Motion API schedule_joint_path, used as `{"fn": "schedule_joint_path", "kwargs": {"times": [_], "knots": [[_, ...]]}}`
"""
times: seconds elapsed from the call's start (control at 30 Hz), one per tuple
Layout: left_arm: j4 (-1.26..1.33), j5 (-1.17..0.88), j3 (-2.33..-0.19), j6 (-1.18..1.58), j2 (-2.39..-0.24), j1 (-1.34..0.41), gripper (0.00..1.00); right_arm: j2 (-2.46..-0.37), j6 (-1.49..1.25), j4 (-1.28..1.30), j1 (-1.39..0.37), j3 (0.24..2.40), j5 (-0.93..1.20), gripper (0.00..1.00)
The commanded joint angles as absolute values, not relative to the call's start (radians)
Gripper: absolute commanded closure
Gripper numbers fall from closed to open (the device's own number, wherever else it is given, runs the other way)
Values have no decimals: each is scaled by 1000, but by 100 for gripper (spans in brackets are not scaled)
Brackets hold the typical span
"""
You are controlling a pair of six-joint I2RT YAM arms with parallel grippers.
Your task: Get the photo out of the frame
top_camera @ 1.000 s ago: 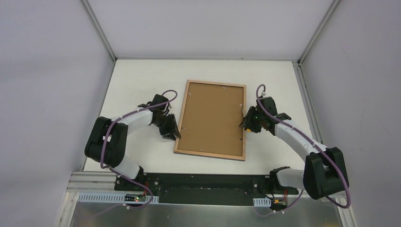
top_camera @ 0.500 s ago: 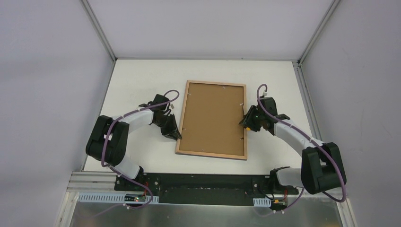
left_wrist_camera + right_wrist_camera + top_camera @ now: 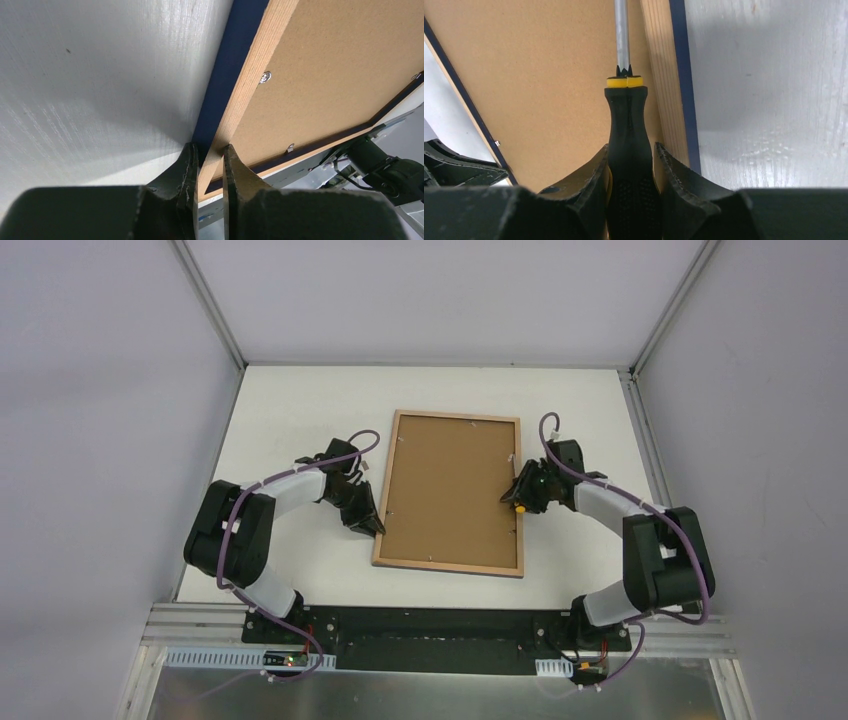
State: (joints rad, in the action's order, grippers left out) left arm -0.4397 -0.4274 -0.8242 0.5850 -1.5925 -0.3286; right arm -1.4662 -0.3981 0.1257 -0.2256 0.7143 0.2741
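Observation:
The frame lies face down on the white table, its light wood back rim around a brown backing board. The photo is hidden under the board. My left gripper is shut on the frame's left rim near its front corner, one finger outside the navy edge and one on the wood. My right gripper is shut on a black and yellow screwdriver. Its metal shaft runs along the board beside the right rim. Small metal clips hold the board.
Grey walls close in the white table on three sides. A black base rail and a metal shelf lie at the near edge. Purple cables loop off both arms.
The right arm has drawn in: its elbow has swung toward the frame, with the screwdriver a little further along the right rim. The frame has shifted slightly right. The left gripper keeps its hold.

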Motion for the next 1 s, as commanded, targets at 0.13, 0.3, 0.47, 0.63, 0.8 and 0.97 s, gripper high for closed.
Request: {"fn": "schedule_joint_path", "kwargs": {"times": [0.13, 0.3, 0.47, 0.63, 0.8, 0.97], "knots": [[-554, -313, -811, 586, -1620, -330, 100, -1550, -347, 129, -181, 819, 353, 100], [-554, -326, -832, 586, -1619, -330, 100, -1530, -341, 161, -181, 849, 376, 100], [-554, -333, -846, 596, -1610, -330, 100, -1429, -351, 360, -183, 969, 220, 100], [-528, -384, -827, 670, -1623, -330, 100, -1354, -333, 537, -183, 1062, 133, 100], [-514, -370, -808, 764, -1630, -330, 100, -1252, -351, 612, -191, 1005, 146, 100], [-514, -280, -800, 860, -1602, -327, 100, -1129, -383, 642, -241, 898, 204, 100]]}}
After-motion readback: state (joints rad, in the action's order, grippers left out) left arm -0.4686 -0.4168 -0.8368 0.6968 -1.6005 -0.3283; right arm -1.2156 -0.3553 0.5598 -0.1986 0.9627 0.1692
